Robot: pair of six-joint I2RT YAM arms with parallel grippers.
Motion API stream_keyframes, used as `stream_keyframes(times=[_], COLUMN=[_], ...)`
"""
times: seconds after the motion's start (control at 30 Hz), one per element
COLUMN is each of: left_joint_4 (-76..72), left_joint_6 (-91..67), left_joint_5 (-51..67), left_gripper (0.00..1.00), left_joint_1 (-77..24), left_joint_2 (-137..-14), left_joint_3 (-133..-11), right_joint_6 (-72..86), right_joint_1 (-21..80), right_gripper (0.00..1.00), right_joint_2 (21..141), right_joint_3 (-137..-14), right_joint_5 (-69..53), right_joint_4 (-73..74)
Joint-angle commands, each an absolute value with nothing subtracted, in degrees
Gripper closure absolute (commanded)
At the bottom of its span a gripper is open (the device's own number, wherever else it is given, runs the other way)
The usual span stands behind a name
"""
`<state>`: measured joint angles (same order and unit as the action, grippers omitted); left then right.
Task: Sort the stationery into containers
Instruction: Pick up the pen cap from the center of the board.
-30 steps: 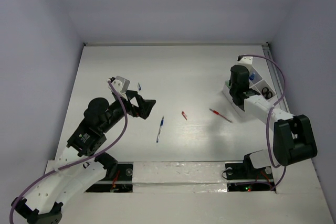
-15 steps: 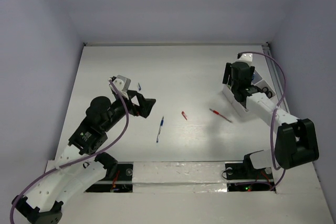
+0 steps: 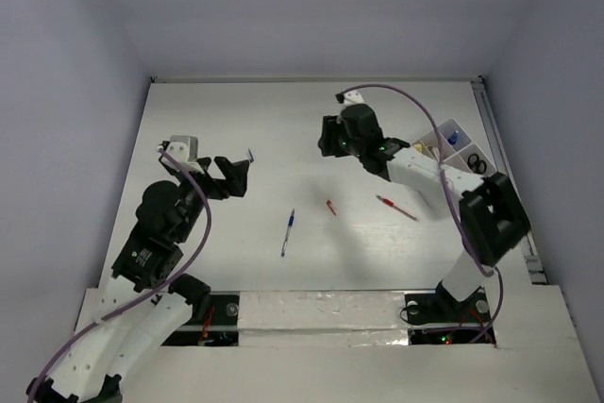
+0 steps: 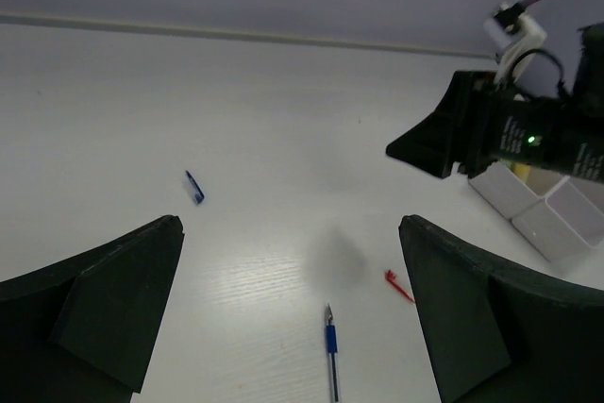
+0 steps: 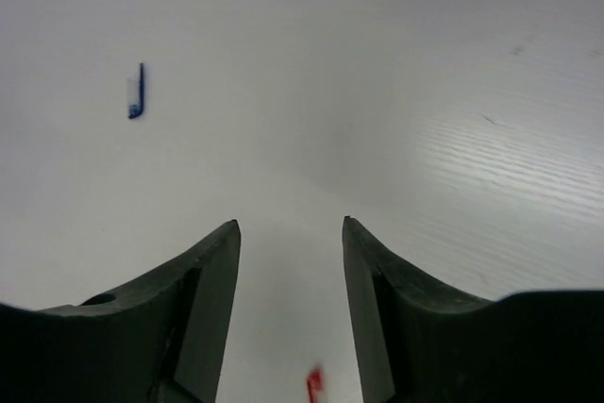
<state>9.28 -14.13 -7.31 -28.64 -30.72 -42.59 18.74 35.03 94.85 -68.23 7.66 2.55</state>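
Picking up the blue-white pen (image 3: 288, 231) should be easy, because it looks light and stiff. It is smooth and round, so it may roll or slip. I think the best spot to hold is its middle, squeezed across the thin body. It is a thin stick in blue and white, lying flat on the table (image 3: 236, 110). It is well apart from the white tray (image 3: 451, 145), off to the tray's left. The red pencil (image 3: 396, 207) lies near the tray, and 1 tiny red bit (image 3: 330, 207) lies farther from it. The left tool (image 3: 231, 176) is spread wide and holds nothing. The right tool (image 3: 326, 137) is spread too and empty, hanging left of the tray.
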Motion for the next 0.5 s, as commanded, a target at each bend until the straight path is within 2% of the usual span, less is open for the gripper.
stream_keyframes(times=[0.0, 0.1, 0.17, 0.3, 0.47], left_joint_4=[6.59, 6.33, 6.24, 6.15, 5.8], left_joint_6=[-15.47, -15.56, -15.64, -15.73, -15.73], left_joint_5=[-11.77, -11.6, -11.51, -11.34, -10.99], left_gripper=[0.01, 0.01, 0.01, 0.01, 0.01], left_joint_1=[-27.16, -25.93, -25.4, -24.87, -24.35], left_joint_2=[-28.74, -28.74, -29.09, -29.09, -29.71], left_joint_3=[-42.89, -42.71, -42.72, -42.63, -42.45], right_joint_6=[21.27, 20.48, 19.6, 17.06, 15.03], right_joint_1=[38.92, 42.09, 42.63, 44.91, 46.93], right_gripper=[0.48, 0.54, 0.53, 0.44, 0.36], right_joint_2=[102.61, 112.62, 117.84, 129.97, 140.08], right_joint_3=[-77.06, -87.07, -92.87, -110.59, -121.36], right_joint_5=[0.97, 0.44, -1.93, -2.9, -1.94], right_joint_4=[-1.93, -0.54, 1.83, 9.3, 13.36])
